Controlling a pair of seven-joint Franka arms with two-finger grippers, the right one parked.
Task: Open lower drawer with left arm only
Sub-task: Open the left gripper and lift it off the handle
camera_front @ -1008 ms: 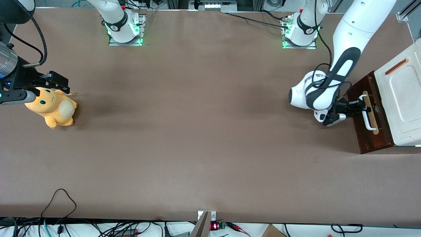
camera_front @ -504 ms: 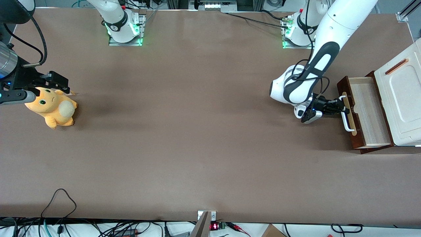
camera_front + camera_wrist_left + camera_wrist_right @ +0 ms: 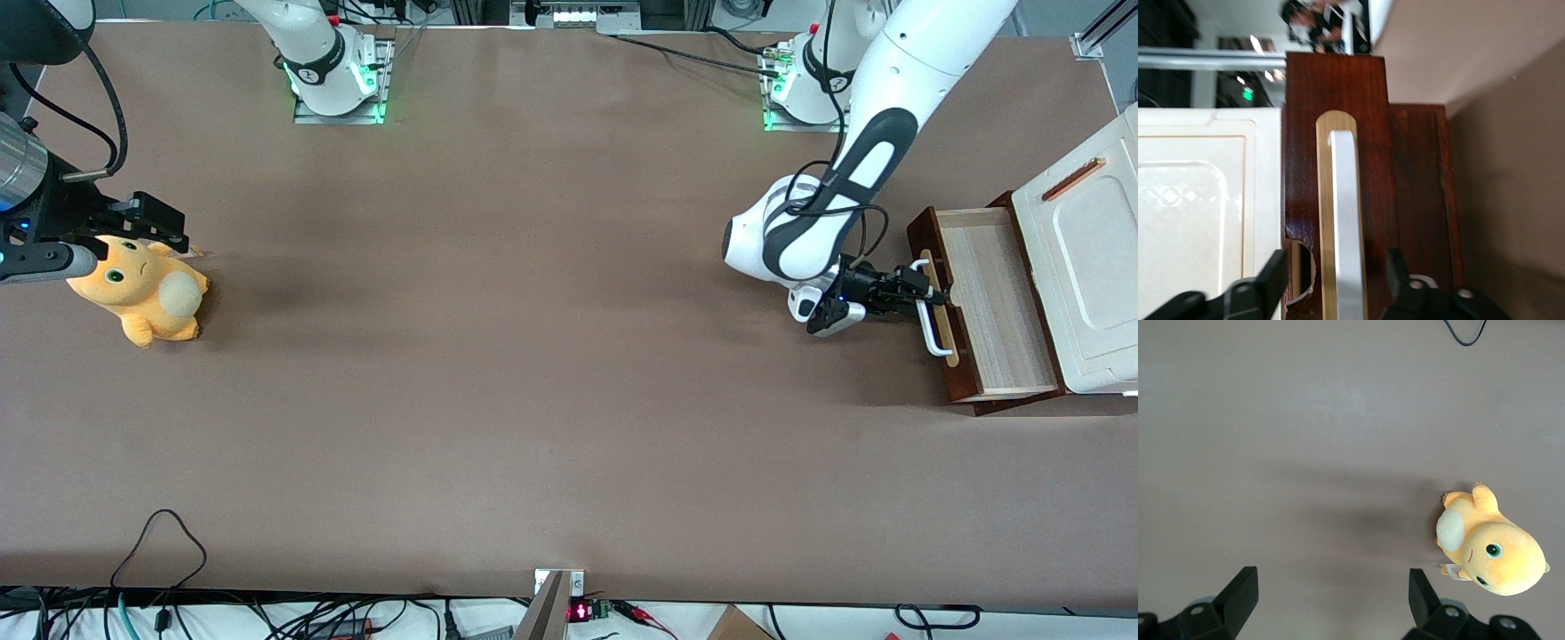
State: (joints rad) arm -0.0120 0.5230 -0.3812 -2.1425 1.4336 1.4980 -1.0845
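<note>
Gripper (image 3: 920,289) of the left arm (image 3: 876,160) sits at the white loop handle (image 3: 932,333) of the lower drawer (image 3: 987,302), low over the bench (image 3: 533,356). In the left wrist view the gripper (image 3: 1335,263) is spread wide. Its two black fingers (image 3: 1275,267) stand one on each side of the handle (image 3: 1345,220), with a visible gap between each finger and the white bar. The handle is mounted on a pale wood strip (image 3: 1323,200) set into the dark reddish-brown drawer front (image 3: 1371,133).

Drawer position: pulled out of a cream-white cabinet (image 3: 1085,267) at the working arm's end of the bench. The light wood interior is exposed between the drawer front and the cabinet. The drawer front faces the gripper, and the arm's white wrist housing lies just beside it, toward the middle of the bench. A small brown bar (image 3: 1073,179) is fixed on the cream-white panel above the drawer.

Surface: the bench is covered in a plain matte brown sheet. An orange plush toy (image 3: 142,289) lies on it toward the parked arm's end, well apart from the drawer. Both arm bases (image 3: 338,80) are bolted along the bench edge farthest from the front camera and show green lights. Black cables (image 3: 160,533) loop over the bench edge nearest that camera. Metal framing and dark equipment surround the bench.
</note>
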